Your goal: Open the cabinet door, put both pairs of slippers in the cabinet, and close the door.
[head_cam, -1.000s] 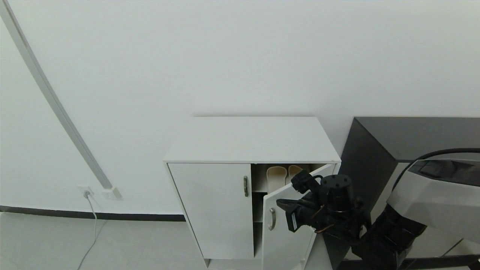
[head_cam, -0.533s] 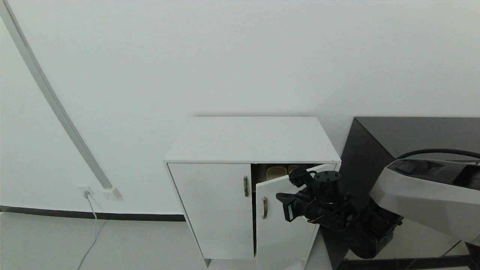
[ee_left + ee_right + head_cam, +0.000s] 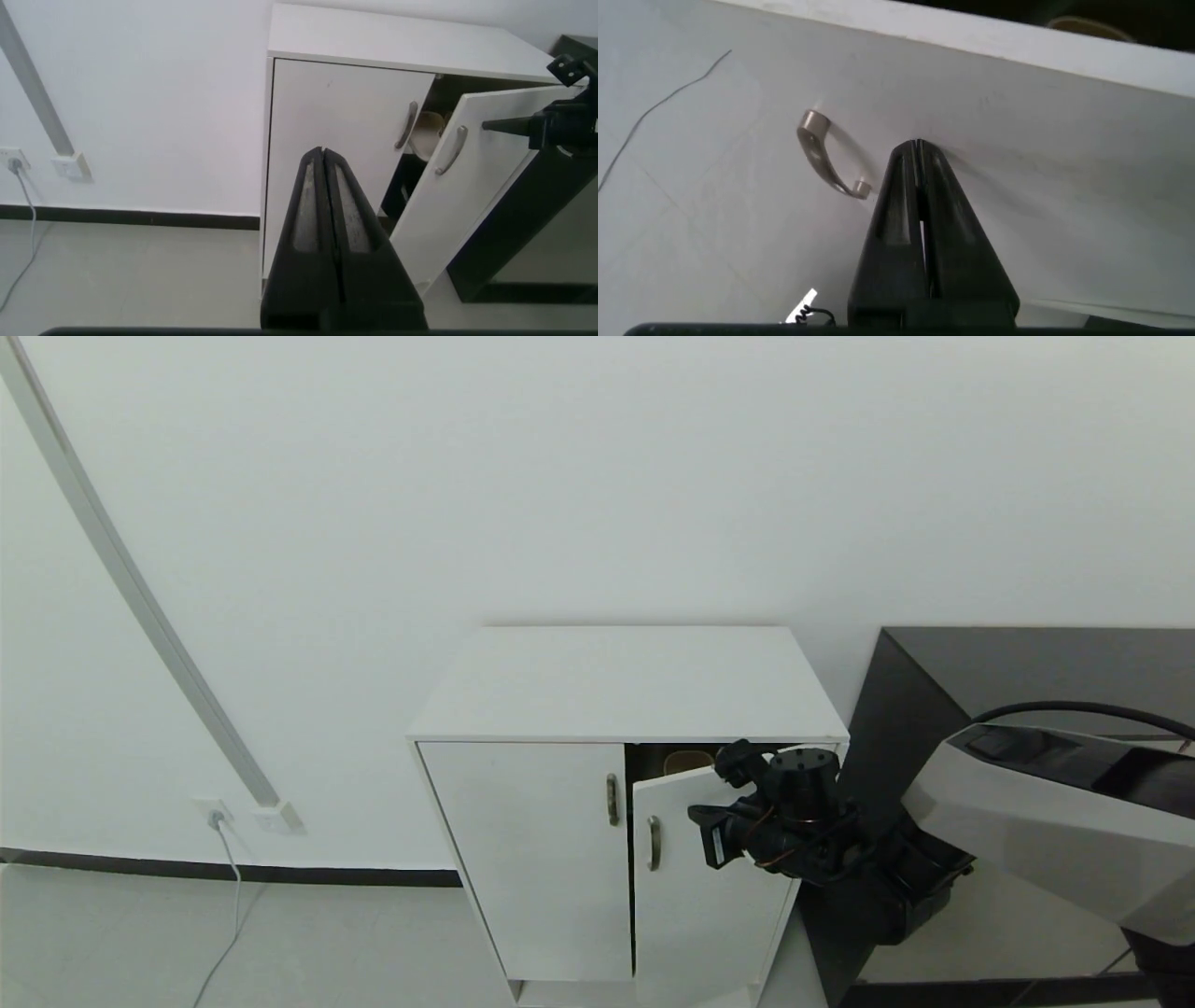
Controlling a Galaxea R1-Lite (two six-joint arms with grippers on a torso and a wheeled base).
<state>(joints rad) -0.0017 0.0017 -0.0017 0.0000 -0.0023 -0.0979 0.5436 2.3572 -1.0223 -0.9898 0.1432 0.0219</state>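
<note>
I am looking at a white two-door wooden cabinet (image 3: 624,683) standing against a plain white wall (image 3: 597,476). Its left door (image 3: 532,859) is shut flat. Its right door (image 3: 700,905) stands slightly ajar, leaving a dark gap along its top edge. Through that gap the rounded end of a beige slipper (image 3: 689,763) shows on a shelf inside the cabinet.

My right claw (image 3: 694,815), black and clenched with its fingers together, rests its tips against the outer face of the right door. It sits just beside that door's curved brushed-metal handle (image 3: 827,154).

My left claw (image 3: 322,154) is also clenched on nothing and hangs well apart from the cabinet, pointing towards the left door.

A grey conduit strip (image 3: 131,579) runs diagonally down the wall to a small white junction box (image 3: 277,818). Beside the box is a white wall socket (image 3: 213,813), and a thin grey cable (image 3: 229,905) trails from it onto the pale grey floor (image 3: 308,943). A black skirting band (image 3: 233,873) marks the foot of the wall. A dark, glossy black unit (image 3: 934,700) stands just to the right of the cabinet.
</note>
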